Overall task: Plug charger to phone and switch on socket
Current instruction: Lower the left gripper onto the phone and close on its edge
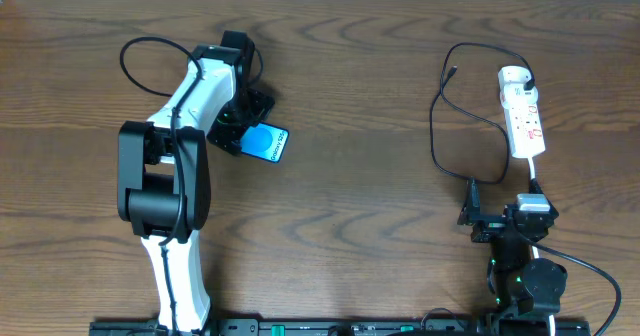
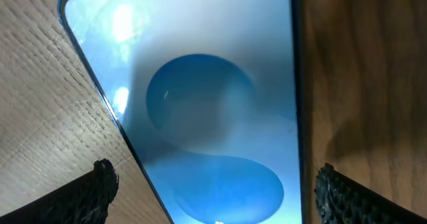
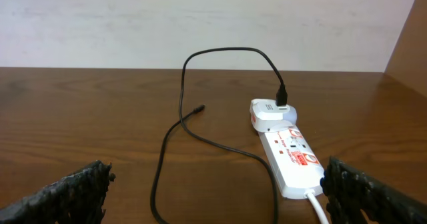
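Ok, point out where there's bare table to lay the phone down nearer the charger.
Widest free patch: the bare wood mid-table, between the phone on the left and the charger loop on the right. The near edge between the two arm bases is bare too. Crowded: the right side, where loop, socket and open right gripper bunch together.

on the table, the phone lies flat at 9 o'clock of the middle, partly under the left gripper. the socket lies well apart at 3 o'clock. the charger plugs into the socket's 12 o'clock end and loops at its 9 o'clock side, its free tip at 10 o'clock.
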Action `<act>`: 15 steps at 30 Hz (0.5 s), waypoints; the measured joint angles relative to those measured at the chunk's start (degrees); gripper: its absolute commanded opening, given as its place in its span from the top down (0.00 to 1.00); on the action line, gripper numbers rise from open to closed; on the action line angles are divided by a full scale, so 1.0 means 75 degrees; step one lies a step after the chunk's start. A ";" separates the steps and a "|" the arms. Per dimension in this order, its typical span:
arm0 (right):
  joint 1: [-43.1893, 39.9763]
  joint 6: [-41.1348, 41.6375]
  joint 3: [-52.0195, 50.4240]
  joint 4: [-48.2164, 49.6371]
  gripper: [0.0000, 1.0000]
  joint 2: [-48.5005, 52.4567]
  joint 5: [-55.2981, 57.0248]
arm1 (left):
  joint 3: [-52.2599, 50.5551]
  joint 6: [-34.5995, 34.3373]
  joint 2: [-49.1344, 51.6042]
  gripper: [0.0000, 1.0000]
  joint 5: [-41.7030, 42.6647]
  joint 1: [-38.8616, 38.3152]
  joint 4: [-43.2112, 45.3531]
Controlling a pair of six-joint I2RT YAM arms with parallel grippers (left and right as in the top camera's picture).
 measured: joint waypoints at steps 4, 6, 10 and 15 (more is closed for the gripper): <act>0.0000 0.0000 0.0000 0.0000 0.01 0.0000 0.0000 | -0.0274 -0.0219 0.0000 0.04 0.0023 0.0000 0.0213; 0.0000 0.0000 0.0000 -0.0003 0.01 0.0000 0.0000 | -0.0350 -0.0297 0.0000 0.04 0.0047 0.0000 0.0321; 0.0000 0.0000 0.0000 0.0000 0.01 0.0000 0.0000 | -0.0376 -0.0338 0.0000 0.04 0.0052 0.0000 0.0507; 0.0000 0.0000 0.0000 0.0000 0.01 0.0000 0.0000 | -0.0376 -0.0353 0.0000 0.09 0.0055 0.0000 0.0519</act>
